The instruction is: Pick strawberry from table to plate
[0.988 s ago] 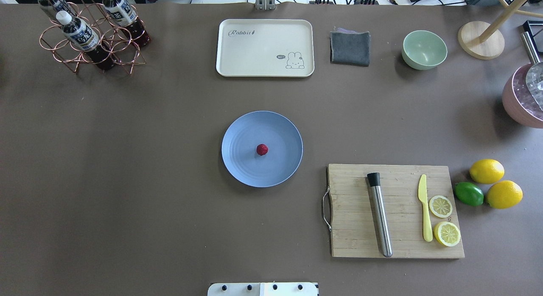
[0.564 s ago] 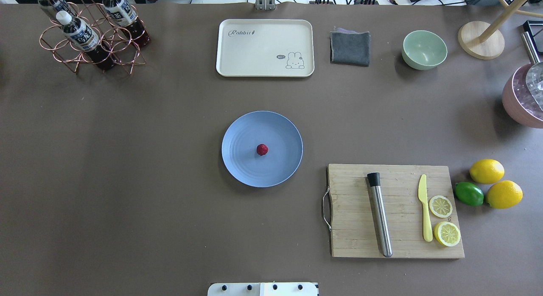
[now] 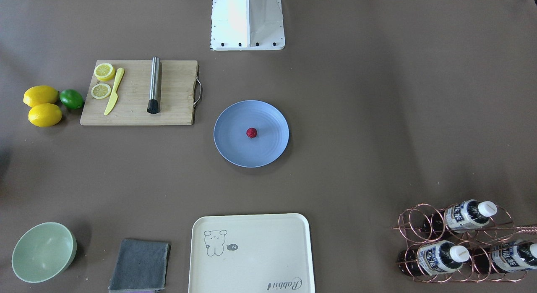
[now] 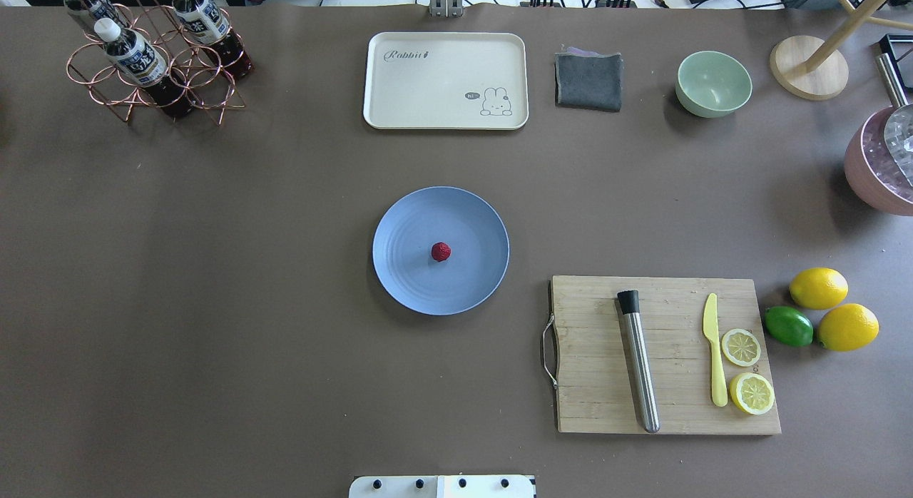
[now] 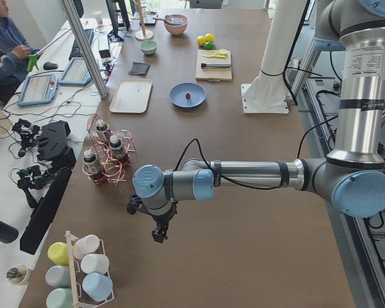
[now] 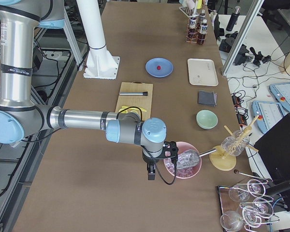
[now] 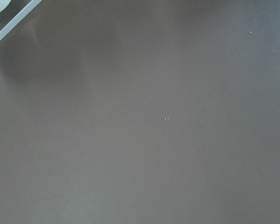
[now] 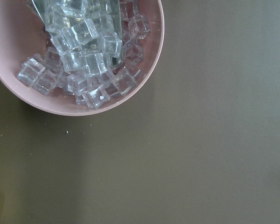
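The small dark-red strawberry (image 4: 441,252) (image 3: 251,132) lies near the middle of the light-blue plate (image 4: 474,216) (image 3: 233,146), which rests on the brown table (image 4: 214,284). Neither gripper appears in the overhead or front views. My left gripper (image 5: 159,235) hangs over bare table far from the plate, past the bottle rack, and I cannot tell whether it is open or shut. My right gripper (image 6: 151,174) hangs beside the pink ice bowl (image 6: 183,164), also far from the plate, and its state cannot be told either.
A cutting board (image 4: 670,355) holds a steel muddler, a yellow knife and lemon slices. Lemons and a lime (image 4: 788,326) lie to its right. At the back are a cream tray (image 4: 446,80), a grey cloth (image 4: 588,80), a green bowl (image 4: 713,83) and a copper bottle rack (image 4: 153,56).
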